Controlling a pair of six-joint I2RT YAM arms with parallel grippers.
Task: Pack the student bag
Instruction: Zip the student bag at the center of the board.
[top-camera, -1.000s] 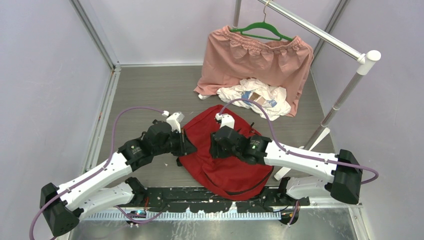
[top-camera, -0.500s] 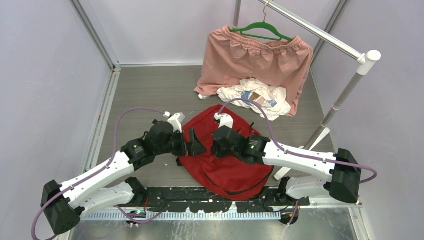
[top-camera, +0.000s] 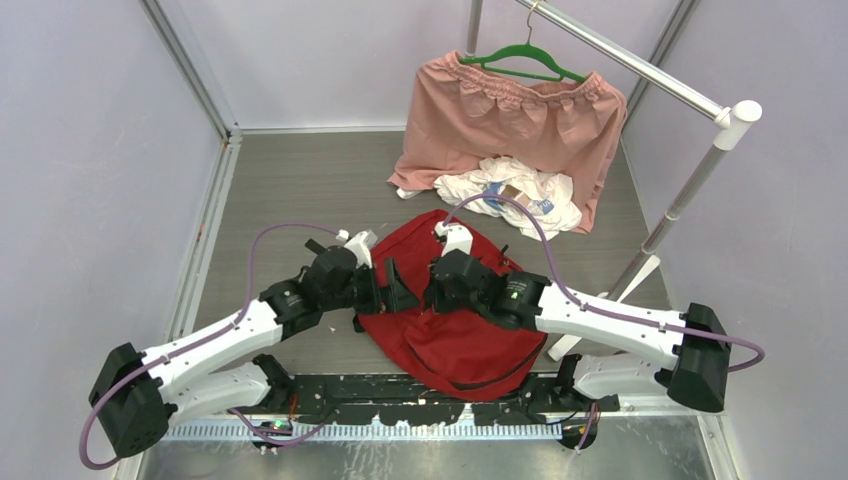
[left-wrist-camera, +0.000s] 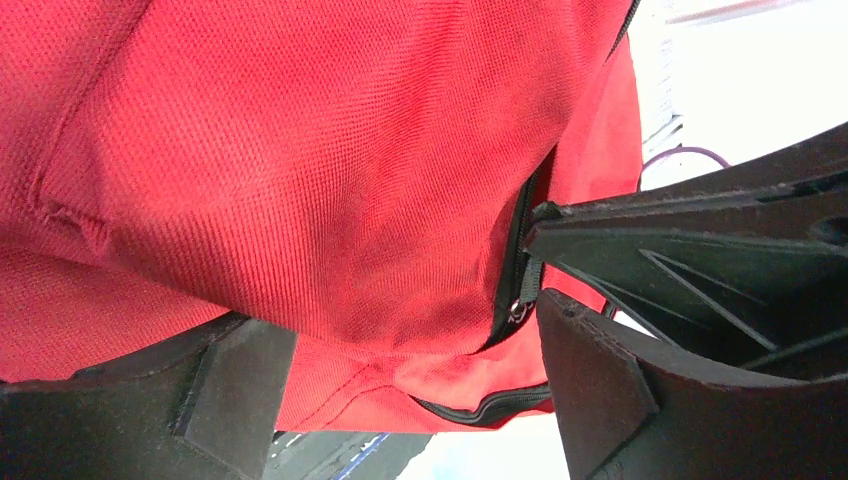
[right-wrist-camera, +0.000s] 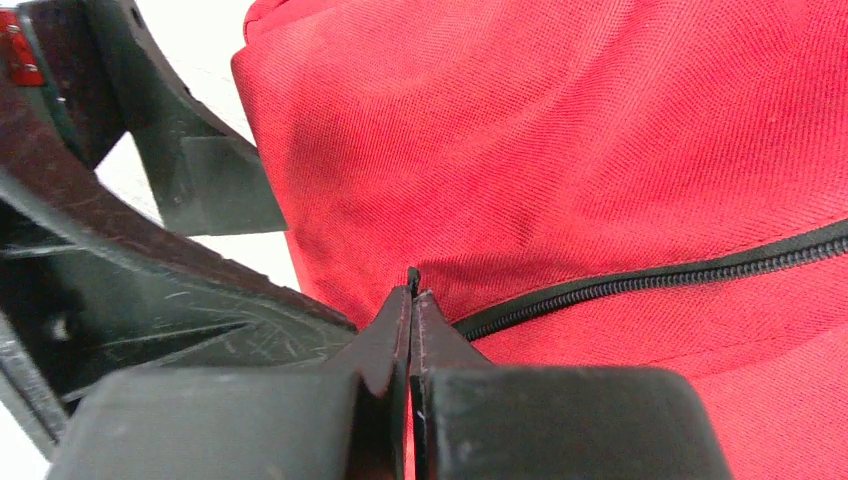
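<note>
The student bag (top-camera: 455, 345), dark red with black zipper trim, lies on the table between my two arms. My left gripper (top-camera: 385, 292) is at its left edge and open. In the left wrist view its fingers (left-wrist-camera: 590, 380) stand wide on either side of a fold of red fabric (left-wrist-camera: 330, 200), not clamped on it. My right gripper (top-camera: 430, 298) is over the bag's upper middle. Its tips (right-wrist-camera: 412, 290) are pressed together on the small black zipper pull (right-wrist-camera: 412, 274), where the zipper (right-wrist-camera: 640, 280) ends. The same pull and its slider (left-wrist-camera: 517, 308) show in the left wrist view.
A pale pink garment (top-camera: 510, 110) hangs on a green hanger (top-camera: 525, 62) from a metal rail (top-camera: 640, 65) at the back. A white printed cloth (top-camera: 515, 195) lies just behind the bag. The rail's post (top-camera: 680, 200) stands at the right, and frame walls enclose the table.
My left gripper has opened at the bag's left edge. My right gripper has closed on the zipper pull and edged slightly up the bag.
</note>
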